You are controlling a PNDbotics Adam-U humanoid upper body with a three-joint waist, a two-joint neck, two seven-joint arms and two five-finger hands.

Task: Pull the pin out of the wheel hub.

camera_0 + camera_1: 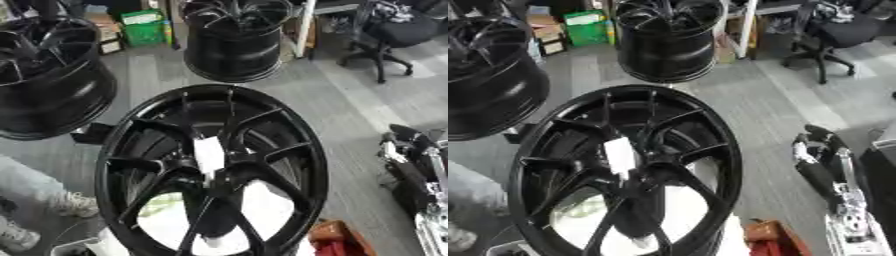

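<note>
A large black multi-spoke wheel hub (pixel 131 165) stands tilted in the middle of both views. A white pin (pixel 208 155) sticks out of its centre, pointing toward me. My right hand (pixel 816 145) hangs at the right edge, black with silver parts. It is well to the right of the hub's rim, touches nothing, and holds nothing that I can see. How its fingers are set is not clear. My left hand shows in neither view.
A second black wheel (pixel 48 80) stands at the left and a third (pixel 229 45) behind the hub. A black office chair (pixel 389 30) is at the back right and a green box (pixel 143 27) at the back. An orange-red object (pixel 337 240) lies by the hub's lower right rim.
</note>
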